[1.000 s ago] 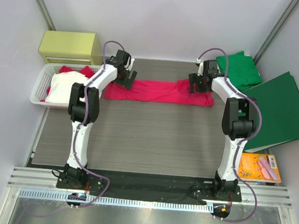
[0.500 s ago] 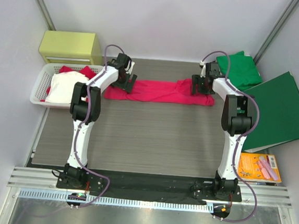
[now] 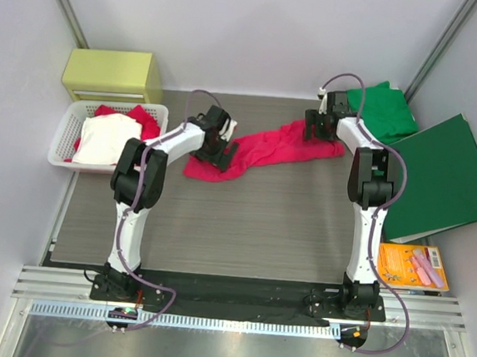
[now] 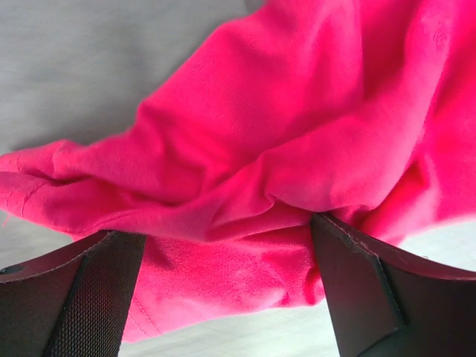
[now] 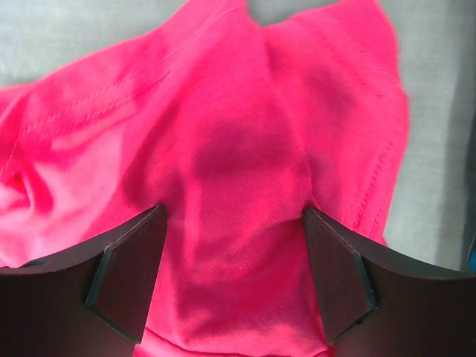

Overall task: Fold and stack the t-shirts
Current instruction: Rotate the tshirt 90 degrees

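**A:** where's the pinkish-red shirt [image 3: 266,147] sitting right now?

**B:** up in the 12 o'clock half of the table [image 3: 235,220], strung out crooked between the two arms. One end points toward 8 o'clock, the other toward 2 o'clock. The 8 o'clock end is a rumpled heap, the other end lies flatter

**A:** and the tools, holding it or not?

**B:** left tool [image 3: 218,155] is right on the 8 o'clock end. In its wrist view the fingers [image 4: 89,290] stand wide apart with a fat fold of cloth bulging into the gap (it touches the right-hand pad for sure), so I'd call it spread, not clamped. Right tool [image 3: 320,129] is on the 2 o'clock end, same story. Its fingers [image 5: 126,275] are well apart and the shirt lies smooth across the gap

**A:** other shirts?

**B:** green shirt [image 3: 387,108] is bunched at the table's 1 o'clock corner, near the right tool. The pale beige-pink one [image 3: 104,137] is in the white basket [image 3: 60,150] at 10 o'clock, lying on something red. The dark-green folder [image 3: 448,176] lies off the 3 o'clock edge
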Robot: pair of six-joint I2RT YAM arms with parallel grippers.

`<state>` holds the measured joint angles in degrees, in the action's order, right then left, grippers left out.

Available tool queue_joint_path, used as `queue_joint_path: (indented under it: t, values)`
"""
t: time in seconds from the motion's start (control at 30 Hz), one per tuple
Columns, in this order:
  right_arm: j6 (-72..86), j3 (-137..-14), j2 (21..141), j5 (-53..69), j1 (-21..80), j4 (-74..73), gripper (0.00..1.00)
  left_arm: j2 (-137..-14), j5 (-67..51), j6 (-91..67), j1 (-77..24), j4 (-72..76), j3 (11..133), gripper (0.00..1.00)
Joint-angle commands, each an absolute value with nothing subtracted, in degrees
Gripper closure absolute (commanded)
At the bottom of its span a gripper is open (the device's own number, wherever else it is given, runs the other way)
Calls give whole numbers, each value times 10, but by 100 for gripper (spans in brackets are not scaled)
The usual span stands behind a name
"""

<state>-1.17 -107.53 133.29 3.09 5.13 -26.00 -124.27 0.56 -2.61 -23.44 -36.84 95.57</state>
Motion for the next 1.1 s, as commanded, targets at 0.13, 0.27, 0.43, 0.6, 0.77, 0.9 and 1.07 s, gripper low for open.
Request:
queue_joint_path:
  t: [0.13,0.27,0.43,0.6,0.77,0.9,1.07]
  values:
    - [-5,-1229,1446,43,55,-334,21,-1223,-31,-29,-380,-396,865,10]
    - [-23,-1317,1495,36,67,-384,20,-1219,-53,-41,-440,-392,854,10]
    - [-42,-1420,1551,29,83,-432,18,-1221,-75,-60,-514,-396,853,9]
    - [-106,-1426,1571,2,119,-464,18,-1224,-106,-74,-555,-394,850,9]
    - [-138,-1407,1562,-27,152,-460,17,-1246,-129,-78,-585,-407,878,9]
    - [-137,-1419,1554,7,163,-459,17,-1254,-141,-82,-605,-410,892,9]
    - [-139,-1427,1551,34,191,-458,19,-1246,-147,-86,-628,-416,895,9]
